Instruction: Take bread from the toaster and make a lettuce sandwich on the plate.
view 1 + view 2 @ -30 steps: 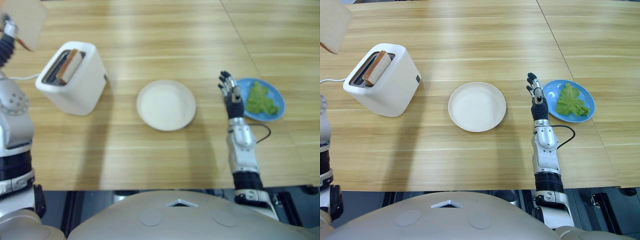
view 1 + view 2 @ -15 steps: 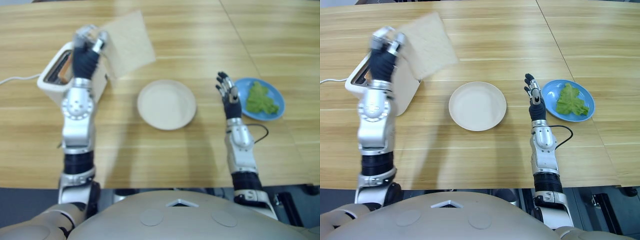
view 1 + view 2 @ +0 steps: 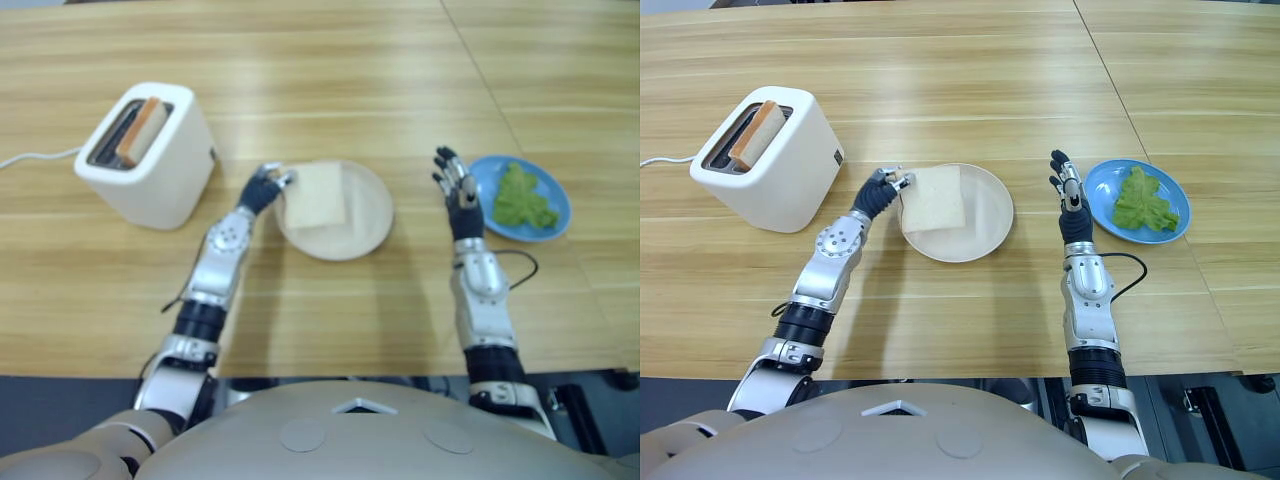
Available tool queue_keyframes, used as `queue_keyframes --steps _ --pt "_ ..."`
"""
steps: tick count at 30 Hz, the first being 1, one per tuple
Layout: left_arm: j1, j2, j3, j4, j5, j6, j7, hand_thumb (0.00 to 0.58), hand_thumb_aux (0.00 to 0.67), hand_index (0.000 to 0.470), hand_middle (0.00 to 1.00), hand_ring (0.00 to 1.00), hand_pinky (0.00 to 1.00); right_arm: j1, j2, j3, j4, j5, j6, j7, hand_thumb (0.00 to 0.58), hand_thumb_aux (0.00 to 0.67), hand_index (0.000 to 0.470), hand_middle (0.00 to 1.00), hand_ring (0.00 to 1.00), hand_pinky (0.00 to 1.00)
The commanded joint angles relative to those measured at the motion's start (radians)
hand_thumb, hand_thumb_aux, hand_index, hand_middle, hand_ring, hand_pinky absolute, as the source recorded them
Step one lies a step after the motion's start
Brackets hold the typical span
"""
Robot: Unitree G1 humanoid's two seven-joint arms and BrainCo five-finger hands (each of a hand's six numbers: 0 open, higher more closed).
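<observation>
A white toaster (image 3: 765,160) stands at the left with one slice of bread (image 3: 753,134) sticking out of a slot. A second bread slice (image 3: 934,198) lies over the left part of the cream plate (image 3: 985,220) in the middle. My left hand (image 3: 878,192) is at the plate's left rim, fingers pinched on the slice's left edge. My right hand (image 3: 1067,186) stands open, fingers pointing up, between the plate and a blue dish (image 3: 1175,220) that holds a lettuce leaf (image 3: 1141,202).
The toaster's white cord (image 3: 662,160) runs off to the left. A thin black cable (image 3: 1132,272) loops on the wooden table beside my right forearm. A seam (image 3: 1110,85) between two tabletops runs away behind the blue dish.
My left hand has come down from high over the toaster and brought the bread slice onto the plate. The right hand has barely moved.
</observation>
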Motion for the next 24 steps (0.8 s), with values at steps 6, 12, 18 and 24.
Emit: queue_keyframes --steps 6,12,18,24 --pt "-0.080 -0.027 -0.061 0.147 0.075 -0.108 -0.001 0.580 0.670 0.460 1.00 1.00 1.00 0.007 0.000 0.003 -0.012 -0.006 0.022 -0.001 0.000 0.000 0.000 0.00 0.00 0.00" --pt "-0.105 -0.023 -0.117 0.178 0.156 -0.126 0.012 0.580 0.670 0.460 1.00 1.00 1.00 0.009 0.000 0.007 -0.019 -0.007 0.026 0.002 0.000 0.000 0.000 0.00 0.00 0.00" --pt "-0.108 0.060 -0.183 0.124 0.338 -0.056 0.069 0.000 0.000 0.000 0.00 0.00 0.00 0.031 -0.032 0.024 -0.086 -0.059 0.022 0.003 0.000 0.000 0.000 0.00 0.00 0.00" --pt "-0.042 0.230 -0.181 -0.270 0.683 0.138 0.156 0.000 0.000 0.000 0.00 0.00 0.00 0.047 -0.099 0.024 -0.219 -0.132 0.038 0.009 0.000 0.000 0.000 0.00 0.00 0.00"
